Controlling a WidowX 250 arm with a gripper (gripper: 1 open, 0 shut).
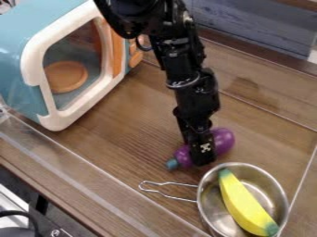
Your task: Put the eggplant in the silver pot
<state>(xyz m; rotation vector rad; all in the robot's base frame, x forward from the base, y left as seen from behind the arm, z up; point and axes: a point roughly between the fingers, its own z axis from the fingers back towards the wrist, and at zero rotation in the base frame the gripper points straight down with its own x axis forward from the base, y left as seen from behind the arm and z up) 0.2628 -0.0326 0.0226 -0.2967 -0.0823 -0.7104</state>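
The purple eggplant (pixel 224 140) lies on the wooden table just above the silver pot (pixel 209 215), which sits at the bottom right. My gripper (pixel 198 155) points steeply down onto the eggplant's middle, open, with its black fingers low around the fruit and hiding its centre. The eggplant rests on the table. The pot's thin wire handle (pixel 168 191) sticks out to the left. Inside the pot lies a yellow banana toy (pixel 246 205).
A teal and cream toy microwave (pixel 44 69) with its door closed stands at the back left. A clear plastic wall (pixel 74 180) runs along the table's front edge, and another rises at the right side.
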